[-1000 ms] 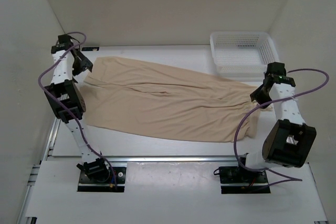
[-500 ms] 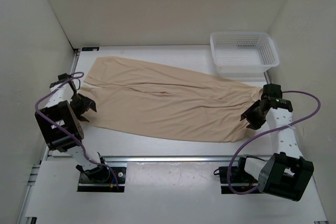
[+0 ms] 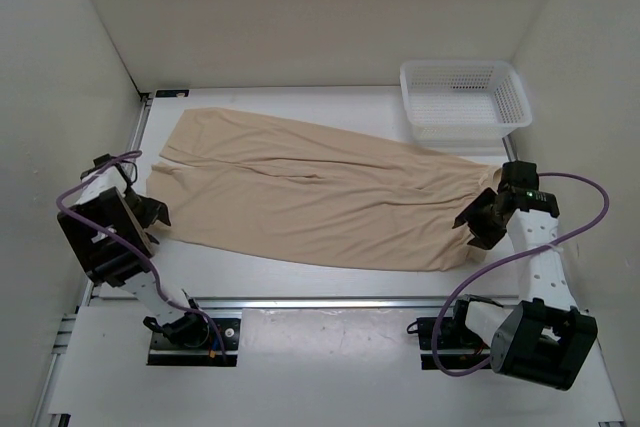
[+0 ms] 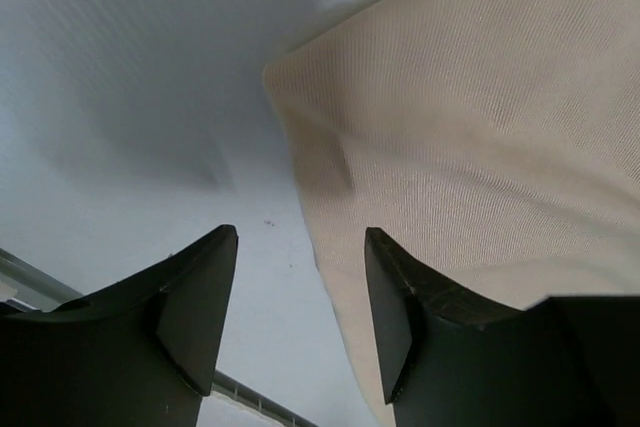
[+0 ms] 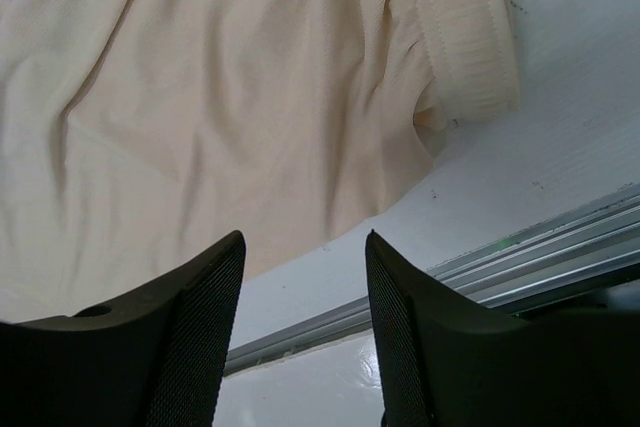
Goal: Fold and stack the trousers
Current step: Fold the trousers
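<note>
The beige trousers [image 3: 310,192] lie spread flat across the white table, one end at the left, the ribbed band end at the right. My left gripper [image 3: 153,214] is open and low at the trousers' near left corner; in the left wrist view [image 4: 300,277] the fabric edge [image 4: 480,127] runs between the fingers. My right gripper [image 3: 473,225] is open just above the near right end; the right wrist view [image 5: 305,287] shows the fabric [image 5: 200,97] and the ribbed band [image 5: 465,37] ahead of the open fingers.
A white mesh basket [image 3: 463,97] stands at the back right, close to the trousers' right end. A metal rail [image 3: 330,300] runs along the table's near edge. White walls close in the left, back and right sides.
Both arms have swung down from the far corners to the near edge of the trousers. The left gripper has come to the near left corner, the right to the near right end. The trousers barely moved.
</note>
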